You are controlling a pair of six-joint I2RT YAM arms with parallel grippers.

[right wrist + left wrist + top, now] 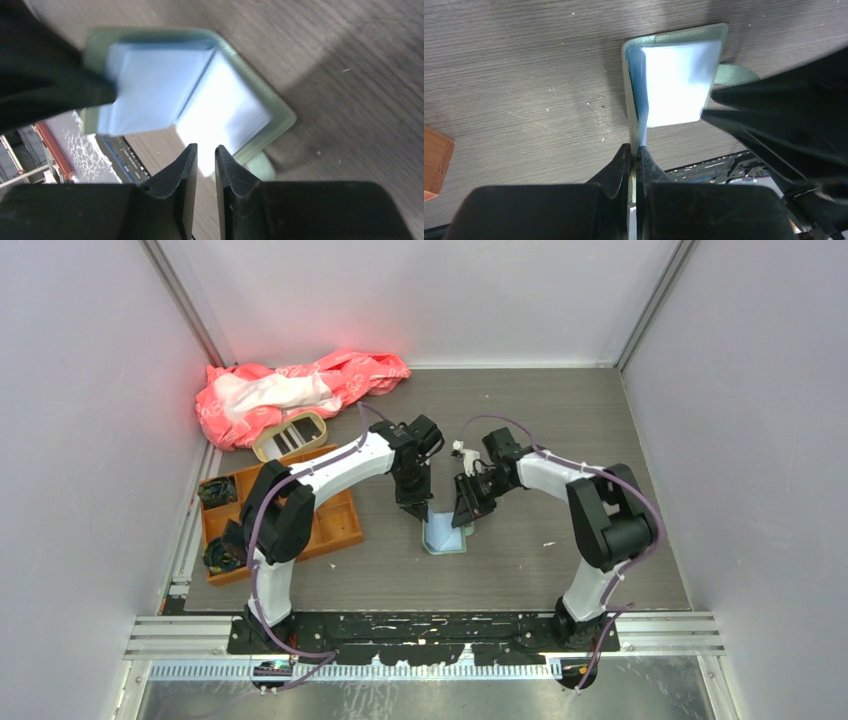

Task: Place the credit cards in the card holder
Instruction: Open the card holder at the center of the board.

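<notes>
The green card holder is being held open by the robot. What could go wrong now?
1. The left gripper pinches only a thin edge of the card holder, so it might slip out and the holder could flop shut.
2. The right gripper hovers very close to the left one over the holder; they could bump.
3. The right jaws stand slightly apart with no card seen between them, so pushing in now might just shove the pale blue pockets.
</notes>
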